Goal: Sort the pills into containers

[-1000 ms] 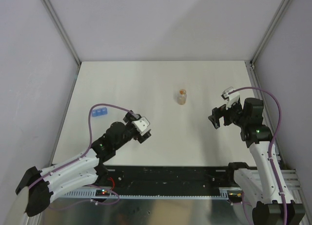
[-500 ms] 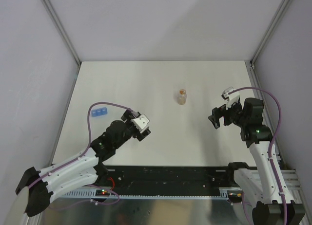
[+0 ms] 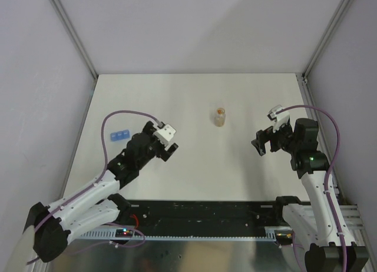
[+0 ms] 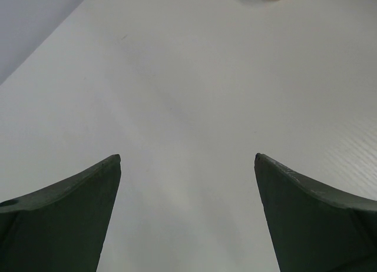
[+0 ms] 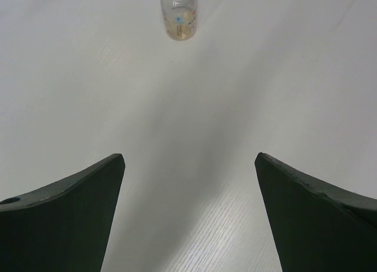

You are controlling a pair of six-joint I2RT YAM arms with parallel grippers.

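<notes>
So the pills (image 3: 220, 119) are just an orange-brown mass sitting in the bottom of a little clear vial (image 5: 178, 15). It stands upright on the white bench (image 3: 194, 172), a bit right of centre and toward the far side. Can't make out single pills at all, they're way too small.

The containers (image 3: 121, 135), that blue strip of three joined square compartments, lie flat over by the left side of the bench, well apart from the vial. From the top view I honestly can't tell if there's anything in the compartments.

The left pincer (image 3: 169, 145) hangs between the strip and the vial, closer to the strip and a little nearer the arm bases, not touching either. Its own camera shows both fingers (image 4: 65, 216) spread wide with only bare bench between them, so it's got hold of nothing. The arm's purple cable (image 3: 126, 113) loops up just behind the strip.

The right pincer (image 3: 263, 143) is off to the right of the vial, well clear of it and facing it. It's gaping wide too, nothing in it. In its wrist view the vial stands up at the top, left of centre.
</notes>
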